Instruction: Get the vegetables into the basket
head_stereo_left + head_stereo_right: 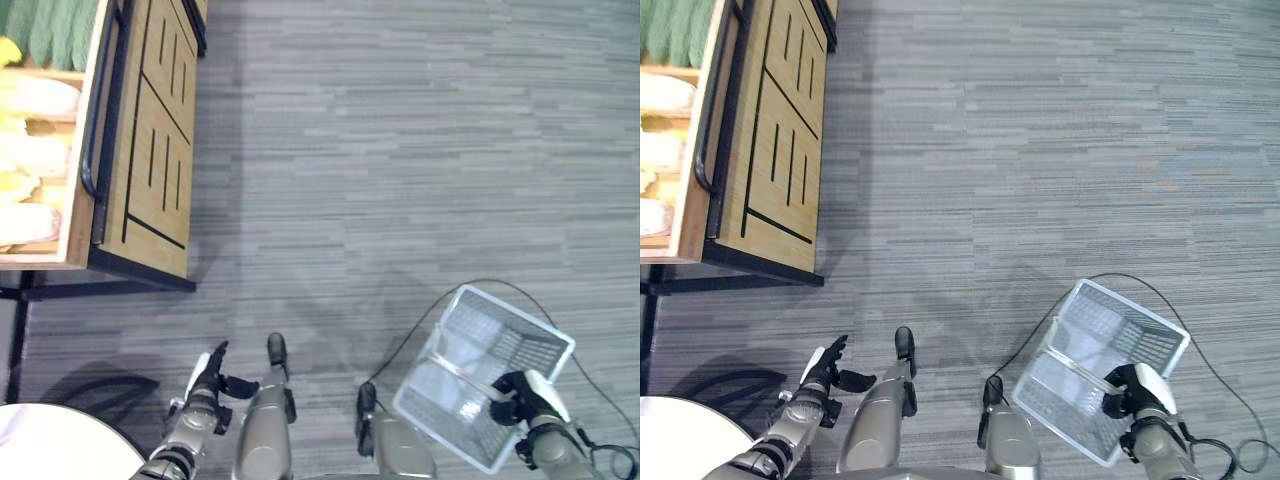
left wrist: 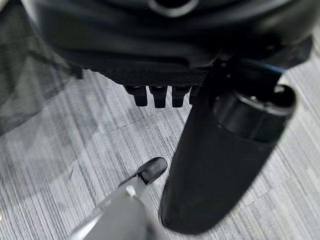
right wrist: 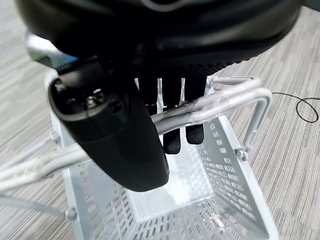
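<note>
While the robot stands on grey carpet, the left eye view shows its right hand [image 1: 520, 395] carrying a white mesh basket [image 1: 500, 345] by the handle; a wooden produce stand [image 1: 130, 140] sits well apart, with pale vegetables [image 1: 30, 100] on its shelves.

From the right wrist, fingers [image 3: 172, 130] curl round the handle [image 3: 215, 102], and the basket looks empty.

From the left wrist, the left hand [image 2: 165, 75] hangs free with relaxed, nearly straight fingers (holding nothing).

Likely step: approach the stand before any picking.
</note>
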